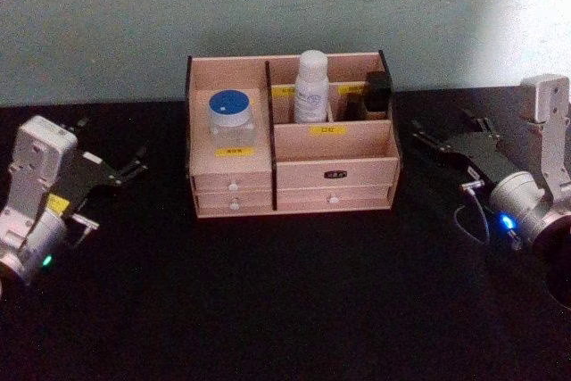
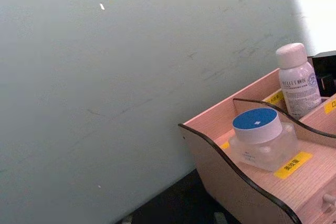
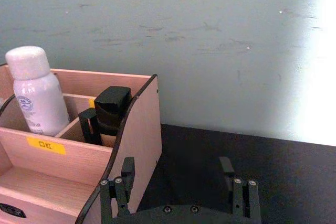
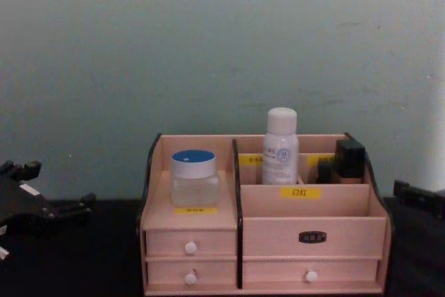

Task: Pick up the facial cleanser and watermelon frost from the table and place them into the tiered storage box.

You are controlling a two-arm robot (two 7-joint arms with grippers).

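My left gripper (image 1: 134, 169): resting low over the black table (image 1: 285, 310), well to the left of the tiered storage box (image 1: 335, 189); my fingers (image 4: 76, 206) are spread apart with nothing between them, pointing toward the box's left side.
My right gripper (image 1: 437, 142): resting on the other side, near the box's right wall but apart from it; from my right wrist I see both fingers (image 3: 122, 179) standing apart, empty, with bare table between them.
Tiered storage box: light wood with dark edges, standing at the middle of the table against the pale wall (image 4: 222, 46); yellow labels (image 4: 299, 192) on the compartments, white-knobbed drawers (image 4: 190, 247) along the front.
Clear jar with blue lid (image 1: 232, 118): standing upright in the box's left compartment, above the two small left drawers; a yellow label sits just in front of it.
White bottle with white cap (image 1: 311, 86): upright in a back compartment near the middle of the box, taller than the walls around it.
Black-capped item (image 1: 375, 94): in the back right compartment, beside the white bottle with a divider between them; I cannot tell what it is.
Which of these is the cleanser and which the watermelon frost: I cannot tell.
Table: black.
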